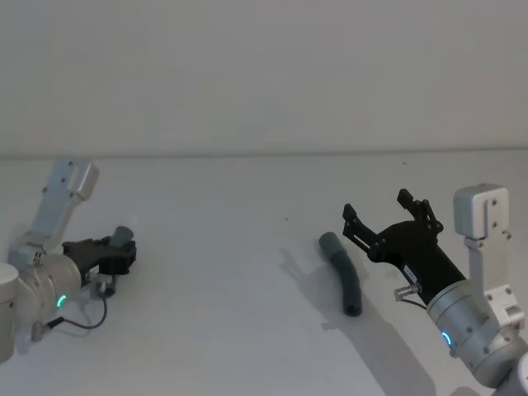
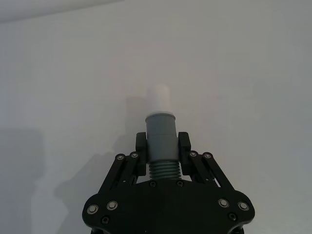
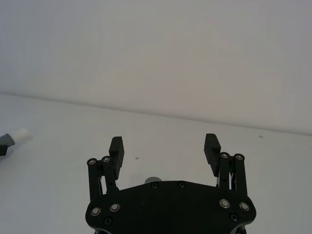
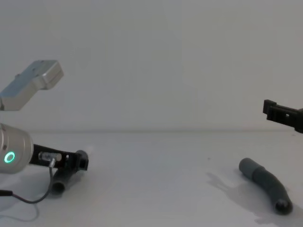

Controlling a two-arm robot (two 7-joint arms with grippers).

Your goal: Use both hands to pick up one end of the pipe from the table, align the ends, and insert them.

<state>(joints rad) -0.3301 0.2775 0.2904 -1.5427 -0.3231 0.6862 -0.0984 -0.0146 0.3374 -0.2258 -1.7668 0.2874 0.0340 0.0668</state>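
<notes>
pipe pieces (image 2: 161, 129) (image 1: 344, 274), two: one clamped in left gripper (image 2: 162, 142), one beside splayed right gripper (image 3: 163, 145)

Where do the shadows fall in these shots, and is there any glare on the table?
Head view: soft shadows of the open right gripper and the loose grey pipe piece spread over the table, no glare. Chest view: a faint shadow beside that piece. Left wrist view: the left gripper, shut on the white-tipped piece, throws a pale shadow.

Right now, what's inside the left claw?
The left claw is shut on the grey pipe piece, white tip sticking out front. Its rear runs under the claw body, covered in the wrist view.
</notes>
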